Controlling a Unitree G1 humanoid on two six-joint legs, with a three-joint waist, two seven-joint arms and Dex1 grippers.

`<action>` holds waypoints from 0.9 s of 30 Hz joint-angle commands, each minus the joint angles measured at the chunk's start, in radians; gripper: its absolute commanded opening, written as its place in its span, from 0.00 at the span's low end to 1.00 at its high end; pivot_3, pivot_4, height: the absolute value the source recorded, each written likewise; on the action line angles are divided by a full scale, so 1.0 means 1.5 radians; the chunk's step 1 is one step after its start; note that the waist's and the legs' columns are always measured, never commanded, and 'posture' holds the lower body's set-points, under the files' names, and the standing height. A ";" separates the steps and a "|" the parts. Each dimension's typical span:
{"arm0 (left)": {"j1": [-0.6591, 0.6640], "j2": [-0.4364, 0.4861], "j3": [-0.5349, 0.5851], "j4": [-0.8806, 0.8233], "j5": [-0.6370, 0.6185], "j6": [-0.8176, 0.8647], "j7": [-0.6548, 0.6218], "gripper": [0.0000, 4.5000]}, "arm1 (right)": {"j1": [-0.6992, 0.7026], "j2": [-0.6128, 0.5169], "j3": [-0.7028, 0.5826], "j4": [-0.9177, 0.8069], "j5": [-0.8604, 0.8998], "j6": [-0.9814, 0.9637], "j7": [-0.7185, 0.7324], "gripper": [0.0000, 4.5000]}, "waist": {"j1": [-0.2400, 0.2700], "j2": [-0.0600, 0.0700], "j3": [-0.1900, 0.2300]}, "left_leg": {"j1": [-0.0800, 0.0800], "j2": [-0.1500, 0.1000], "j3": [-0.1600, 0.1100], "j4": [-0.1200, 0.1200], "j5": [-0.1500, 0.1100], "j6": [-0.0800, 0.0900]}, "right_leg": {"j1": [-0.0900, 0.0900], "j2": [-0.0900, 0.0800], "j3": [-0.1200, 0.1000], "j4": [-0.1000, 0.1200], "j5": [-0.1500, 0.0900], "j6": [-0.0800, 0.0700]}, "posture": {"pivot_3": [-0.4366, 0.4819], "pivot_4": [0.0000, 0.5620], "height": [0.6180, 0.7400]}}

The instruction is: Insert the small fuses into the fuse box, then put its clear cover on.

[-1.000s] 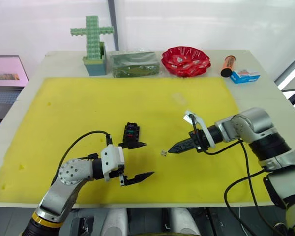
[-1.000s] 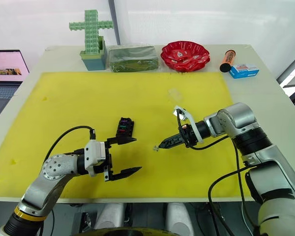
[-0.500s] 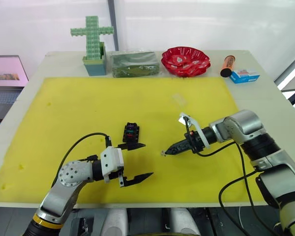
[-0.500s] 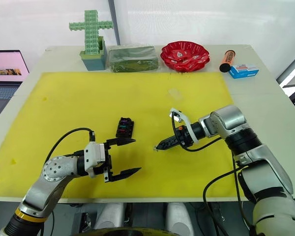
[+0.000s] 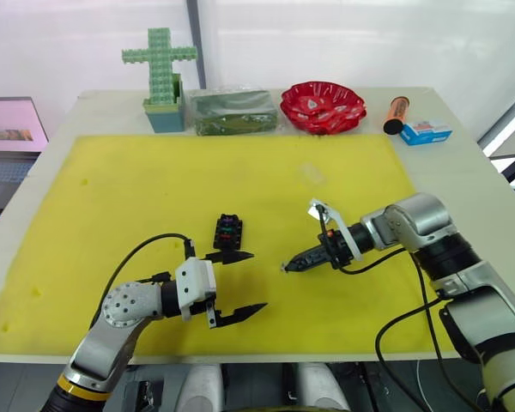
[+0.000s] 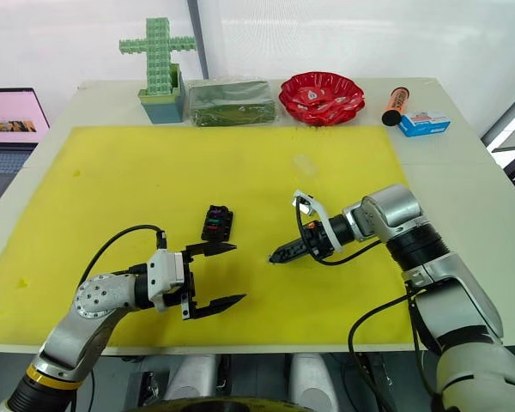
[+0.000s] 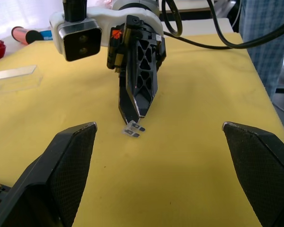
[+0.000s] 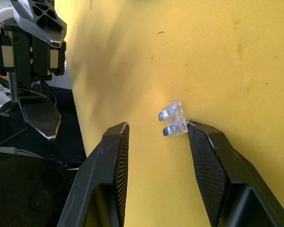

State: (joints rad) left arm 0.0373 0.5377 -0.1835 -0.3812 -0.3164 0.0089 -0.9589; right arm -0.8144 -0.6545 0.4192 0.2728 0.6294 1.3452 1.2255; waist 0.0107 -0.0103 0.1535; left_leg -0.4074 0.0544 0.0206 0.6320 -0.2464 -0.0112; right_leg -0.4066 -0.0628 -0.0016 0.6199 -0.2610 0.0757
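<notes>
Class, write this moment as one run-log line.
right gripper: open, pale fuse between its fingers on yellow mat | left gripper: open, empty | fuse box: uncovered

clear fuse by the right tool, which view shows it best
The right wrist view: the clear fuse is large there, prongs visible, lying on the yellow mat between the open right tool fingers, against one. The left wrist view shows it smaller at that tool's tip. In the eye views it is a speck.
</notes>
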 commanded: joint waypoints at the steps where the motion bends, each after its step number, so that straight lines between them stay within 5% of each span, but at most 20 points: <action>1: -0.003 -0.003 -0.001 -0.009 -0.003 -0.015 -0.002 1.00 | -0.003 0.012 -0.005 0.001 -0.006 -0.001 -0.004 0.37 | 0.000 0.000 0.000 | 0.000 0.000 0.000 0.000 0.000 0.000 | 0.000 0.000 0.000 0.000 0.000 0.000 | 0.48 0.27 1.00; 6: -0.002 -0.001 0.000 -0.014 -0.005 -0.012 0.000 1.00 | -0.001 0.021 -0.010 0.017 -0.020 -0.006 -0.017 0.02 | 0.000 0.000 0.000 | 0.000 0.000 0.000 0.000 0.000 0.000 | 0.000 0.000 0.000 0.000 0.001 0.001 | 0.48 0.27 1.00; 18: -0.002 0.002 0.006 -0.029 -0.010 0.001 0.008 1.00 | -0.004 -0.001 -0.014 0.005 -0.044 -0.044 0.007 0.01 | 0.000 -0.001 -0.001 | 0.001 0.000 0.000 0.001 0.000 0.000 | 0.001 0.000 0.000 0.001 0.000 0.000 | 0.48 0.27 1.00; 23: 0.039 0.010 0.059 -0.064 -0.048 0.021 0.035 1.00 | -0.036 -0.021 -0.096 -0.182 0.011 -0.018 -0.019 0.01 | -0.001 0.000 0.000 | 0.000 0.000 0.000 0.001 0.000 0.000 | 0.000 0.000 0.000 0.002 0.001 0.001 | 0.48 0.27 1.00; 27: 0.076 0.010 0.128 -0.106 -0.086 0.062 0.089 1.00 | -0.068 0.024 -0.165 -0.282 -0.008 -0.014 -0.147 0.01 | -0.004 -0.001 -0.001 | 0.001 0.000 0.000 0.000 0.000 0.000 | -0.001 0.000 0.000 0.004 0.001 0.002 | 0.48 0.27 1.00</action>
State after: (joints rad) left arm 0.1417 0.5504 -0.0505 -0.4895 -0.4053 0.0825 -0.8638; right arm -0.8955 -0.6373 0.2077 -0.0852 0.6253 1.3207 1.0802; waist 0.0053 -0.0119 0.1525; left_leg -0.4055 0.0553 0.0203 0.6316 -0.2463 -0.0114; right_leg -0.4086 -0.0620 -0.0011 0.6272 -0.2604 0.0787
